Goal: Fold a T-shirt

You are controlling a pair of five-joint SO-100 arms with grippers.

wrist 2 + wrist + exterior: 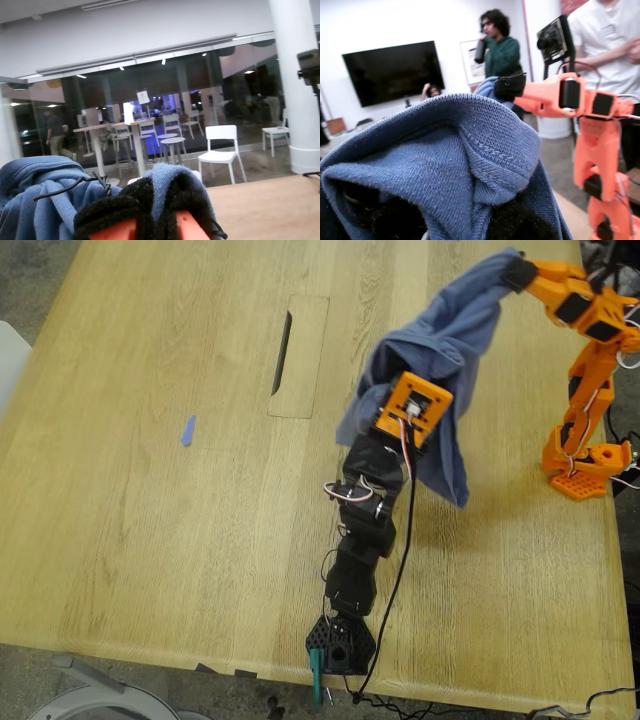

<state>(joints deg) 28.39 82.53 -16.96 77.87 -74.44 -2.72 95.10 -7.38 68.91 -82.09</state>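
- Hanging clear of the table (pixel 150 540), the T-shirt (pixel 440 350) is strung as a slate-blue swag between my two arms in the exterior view, with one loose end drooping towards the tabletop beside the black arm.
- My second gripper (pixel 518 273), on the orange arm at the exterior view's upper right, is clamped on one end of the shirt. In the second wrist view its black padded fingers (pixel 187 197) are pressed together with a fold of blue cloth caught between them.
- My first gripper (pixel 392 408), on the black arm with the orange camera mount, is buried under the other bunched end of the shirt.
- In the first wrist view a stitched hem of the cloth (pixel 485 150) is heaped right over the jaws, so I cannot tell whether they are clenched or released.
- That same view looks across at the orange arm (pixel 590 130), whose tip carries its own wad of blue fabric.
- The black arm's base (pixel 340 645) is fixed at the table's near edge. The orange arm's base (pixel 585 465) stands on the exterior view's right side.
- A small blue scrap of tape (pixel 187 430) lies on the wood well apart from the shirt, at the exterior view's left, and a cable slot (pixel 283 352) lies between the two.
- Behind the orange arm stand a person in a green top (pixel 502 52) and a person in a white shirt (pixel 605 45).
- A dark wall screen (pixel 395 70) is mounted to one side of them.
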